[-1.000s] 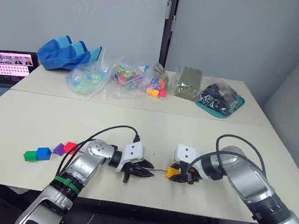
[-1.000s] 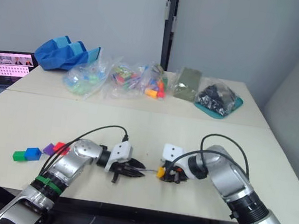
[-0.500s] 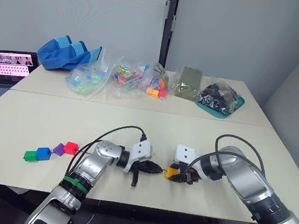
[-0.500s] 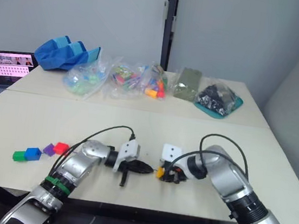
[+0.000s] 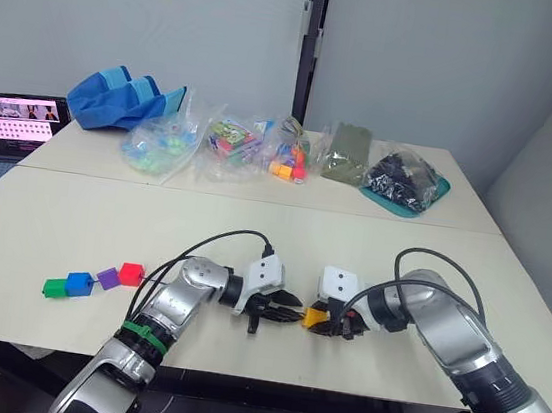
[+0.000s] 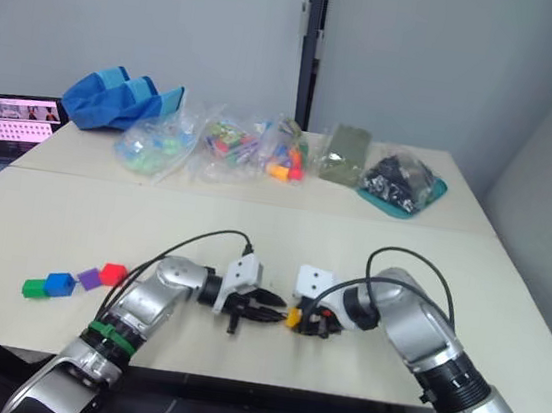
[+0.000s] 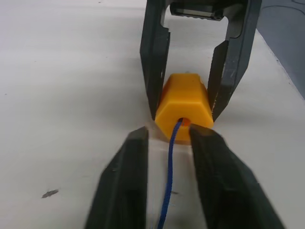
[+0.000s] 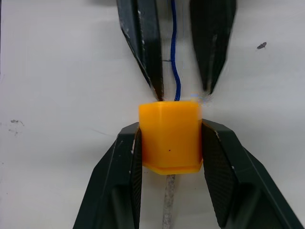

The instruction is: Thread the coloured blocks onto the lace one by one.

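Yellow-orange block on the lace, held between my two tools at the front of the worktop.

On the left I see the green block, blue block, purple block and red block lying in a row on the worktop, well apart from the tools. My left tool has its fingers spread a little, released, with the dark-blue lace running between them untouched and into the hole of the yellow-orange block. My right tool is clenched on that block's two sides, just off the left tool's tips. In the right wrist view the pale lace tip pokes out of the block's near side. Along the back sit a blue bag, clear toy bags and a teal tray.
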